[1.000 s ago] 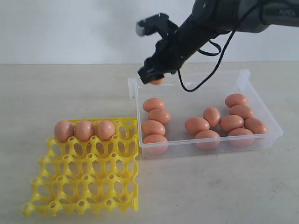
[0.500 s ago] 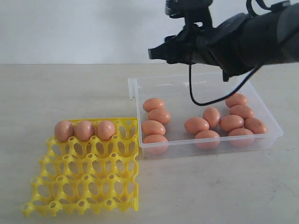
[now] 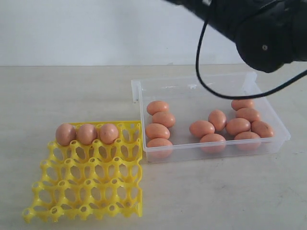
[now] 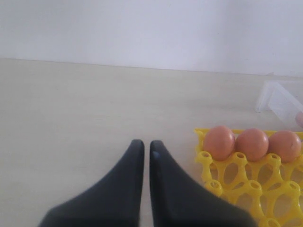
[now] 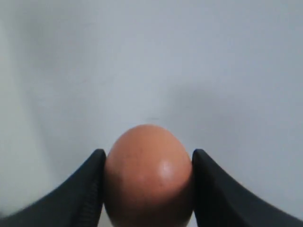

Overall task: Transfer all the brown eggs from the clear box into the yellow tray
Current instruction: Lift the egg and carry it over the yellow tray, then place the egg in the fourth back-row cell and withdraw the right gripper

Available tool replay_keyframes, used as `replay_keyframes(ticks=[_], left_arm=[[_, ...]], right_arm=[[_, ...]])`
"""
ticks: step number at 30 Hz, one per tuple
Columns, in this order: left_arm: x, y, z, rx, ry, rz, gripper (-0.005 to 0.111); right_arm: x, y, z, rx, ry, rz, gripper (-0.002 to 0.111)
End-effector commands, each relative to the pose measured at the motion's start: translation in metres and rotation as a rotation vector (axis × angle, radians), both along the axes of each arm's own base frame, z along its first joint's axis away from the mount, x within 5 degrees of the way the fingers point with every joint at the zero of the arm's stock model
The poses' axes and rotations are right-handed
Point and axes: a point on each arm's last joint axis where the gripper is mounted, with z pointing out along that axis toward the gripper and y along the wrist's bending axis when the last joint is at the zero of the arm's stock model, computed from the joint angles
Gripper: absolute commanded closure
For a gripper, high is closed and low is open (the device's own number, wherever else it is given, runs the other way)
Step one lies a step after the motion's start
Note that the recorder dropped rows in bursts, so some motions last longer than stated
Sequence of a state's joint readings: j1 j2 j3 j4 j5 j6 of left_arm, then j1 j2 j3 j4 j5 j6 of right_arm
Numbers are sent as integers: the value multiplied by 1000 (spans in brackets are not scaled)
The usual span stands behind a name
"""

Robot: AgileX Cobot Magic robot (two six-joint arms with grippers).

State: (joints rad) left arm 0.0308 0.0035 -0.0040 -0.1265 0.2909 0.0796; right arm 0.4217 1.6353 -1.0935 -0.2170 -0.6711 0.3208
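Egg (image 5: pixel 147 182) gripped by right tool (image 5: pixel 147 158) has left clear box (image 3: pixel 192 98), bound for yellow tray (image 3: pixel 91 188) at eight o'clock.

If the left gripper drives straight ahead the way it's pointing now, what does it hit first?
Nothing close: the left gripper, jaws shut, points over open table toward the pale wall. The yellow tray with three brown eggs sits to one side of that line. Distance to the wall is unclear.

You have the tray (image 3: pixel 81 209) just left of the box (image 3: pixel 211 151); 3 eggs (image 3: pixel 87 133) fill its back row, 12 lie in the box.
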Motion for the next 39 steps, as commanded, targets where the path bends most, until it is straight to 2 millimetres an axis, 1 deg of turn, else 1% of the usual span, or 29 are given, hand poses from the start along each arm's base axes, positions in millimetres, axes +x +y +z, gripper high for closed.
replay_keyframes(ticks=[1,4,6,7,10,11,13,14,16,19,21,24,26,28,31,34,36,39], left_arm=[[0,0,-1,5,-6,-5,103],[0,0,-1,5,-6,-5,103],[0,0,-1,5,-6,-5,103],[0,0,-1,5,-6,-5,103],[0,0,-1,5,-6,-5,103],[0,0,-1,5,-6,-5,103],[0,0,-1,5,-6,-5,103],[0,0,-1,5,-6,-5,103],[0,0,-1,5,-6,-5,103],[0,0,-1,5,-6,-5,103],[0,0,-1,5,-6,-5,103],[0,0,-1,5,-6,-5,103],[0,0,-1,5,-6,-5,103],[0,0,-1,5,-6,-5,103],[0,0,-1,5,-6,-5,103],[0,0,-1,5,-6,-5,103],[0,0,-1,5,-6,-5,103],[0,0,-1,5,-6,-5,103]], right_arm=[[-28,34,-45,-89,241,332,109],[-44,49,-96,-76,391,308,109],[-57,55,-130,-145,442,294,109],[-62,58,-144,-188,455,296,109],[-65,64,-165,-226,490,305,109],[-63,66,-168,-211,473,312,109],[-55,64,-171,-209,445,240,109],[-50,60,-175,-204,448,167,109],[-45,55,-183,-214,463,90,109],[-39,59,-192,-249,459,83,109],[-35,62,-194,-252,458,83,109],[-27,68,-192,-264,464,83,109],[-26,69,-194,-296,458,84,109],[-26,68,-201,-328,464,83,109],[-25,68,-210,-340,481,83,109],[-25,68,-213,-351,479,79,108],[-24,67,-213,-350,481,64,104],[-22,64,-213,-344,477,24,90]])
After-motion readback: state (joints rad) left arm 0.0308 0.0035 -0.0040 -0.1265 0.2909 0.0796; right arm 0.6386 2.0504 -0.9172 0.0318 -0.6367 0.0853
